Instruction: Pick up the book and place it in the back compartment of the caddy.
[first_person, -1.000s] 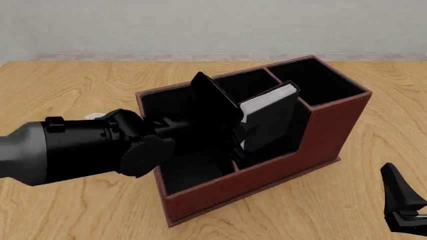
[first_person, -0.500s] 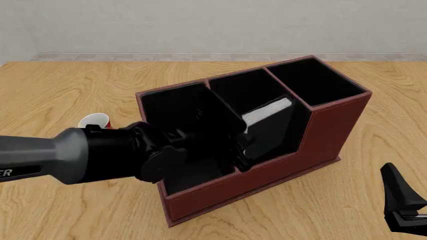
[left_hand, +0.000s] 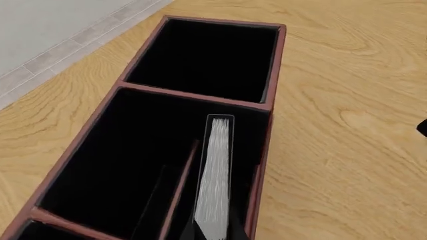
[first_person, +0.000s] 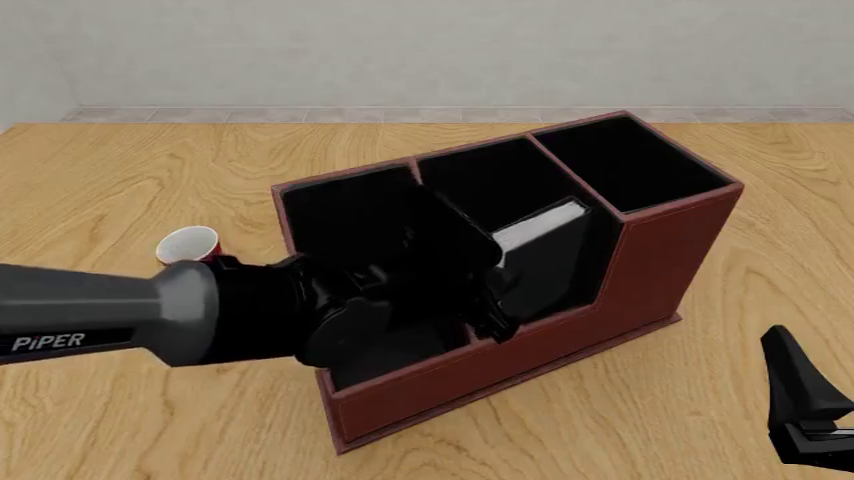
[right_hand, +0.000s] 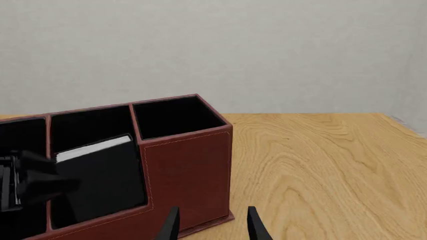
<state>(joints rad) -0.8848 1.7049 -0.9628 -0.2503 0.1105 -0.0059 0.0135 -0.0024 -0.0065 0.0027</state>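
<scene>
Left claw (first_person: 483, 290) reaches into the caddy (first_person: 641, 270), clamped on the book (first_person: 541, 262). Book stands tilted in the caddy's middle column, beside the tall end cell, page edges up. Right claw (right_hand: 210, 225) spread open, idle off the caddy's tall end. Red-and-white mug (first_person: 188, 245) on counter (first_person: 160, 170) by the caddy's low end.

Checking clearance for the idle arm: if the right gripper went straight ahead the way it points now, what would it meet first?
Probably the caddy: its tall red-brown end wall stands just beyond the right gripper, whose fingers are apart. Depth is unclear.
</scene>
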